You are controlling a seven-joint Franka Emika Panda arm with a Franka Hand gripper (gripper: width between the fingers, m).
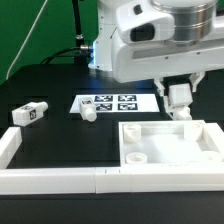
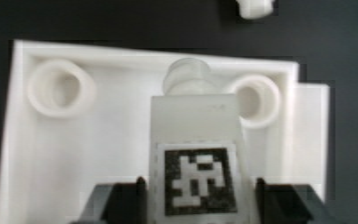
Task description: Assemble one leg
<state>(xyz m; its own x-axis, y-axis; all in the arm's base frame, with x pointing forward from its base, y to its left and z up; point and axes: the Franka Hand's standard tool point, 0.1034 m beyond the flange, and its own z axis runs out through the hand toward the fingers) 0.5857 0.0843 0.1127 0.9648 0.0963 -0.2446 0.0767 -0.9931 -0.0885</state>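
My gripper [image 1: 180, 98] is shut on a white leg [image 1: 182, 108] and holds it steeply tilted just above the far edge of the white tabletop [image 1: 175, 150]. In the wrist view the leg [image 2: 197, 120] carries a marker tag and sits between my two black fingers [image 2: 123, 202], with the gripper [image 2: 197, 206] closed round it. Its rounded tip [image 2: 190, 72] lies between two round sockets [image 2: 60, 86] of the tabletop [image 2: 105, 140]. Three loose legs lie on the table, one at the exterior view's left [image 1: 30, 113], a smaller-looking one [image 1: 88, 113] by the marker board and one behind the tabletop by the gripper.
The marker board [image 1: 110, 102] lies flat behind the tabletop. A long white rail [image 1: 70, 180] runs along the front and turns up at the exterior view's left [image 1: 8, 145]. A small white part [image 2: 252, 8] shows beyond the tabletop in the wrist view.
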